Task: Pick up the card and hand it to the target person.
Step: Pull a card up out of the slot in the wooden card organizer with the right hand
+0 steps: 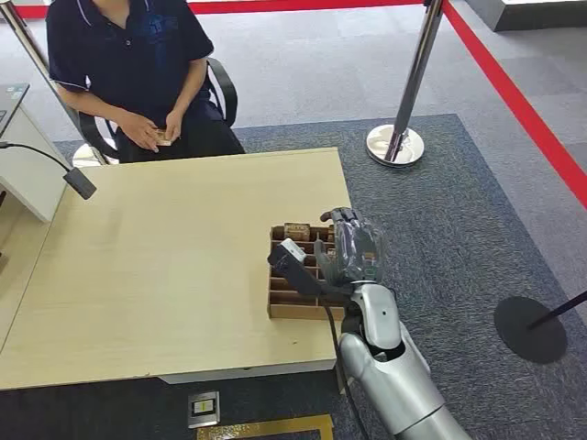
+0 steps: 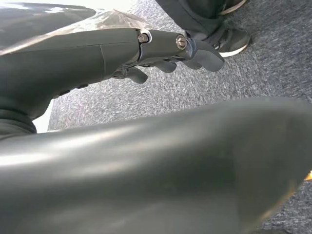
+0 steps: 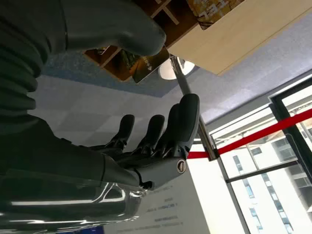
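A brown wooden box (image 1: 291, 298) with several compartments sits near the right end of the pale table (image 1: 166, 266). Cards (image 1: 297, 229) stand in its far compartment. My right hand (image 1: 349, 247) hovers over the box's right side, thumb and fingers apart. In the right wrist view a dark card (image 3: 149, 66) sticks out of the box (image 3: 110, 61) just past the thumb, and the fingers (image 3: 154, 131) stay well away from it. The seated person (image 1: 131, 64) across the table holds a small tan thing (image 1: 163, 137) in both hands. My left hand (image 2: 173, 48) hangs over grey carpet, holding nothing.
A microphone (image 1: 80, 181) and a white device (image 1: 24, 165) stand at the table's left. A chrome stanchion (image 1: 398, 137) with red belts stands beyond the right end. A black round base (image 1: 529, 328) lies on the carpet. Someone's shoe (image 2: 228, 41) is near my left hand.
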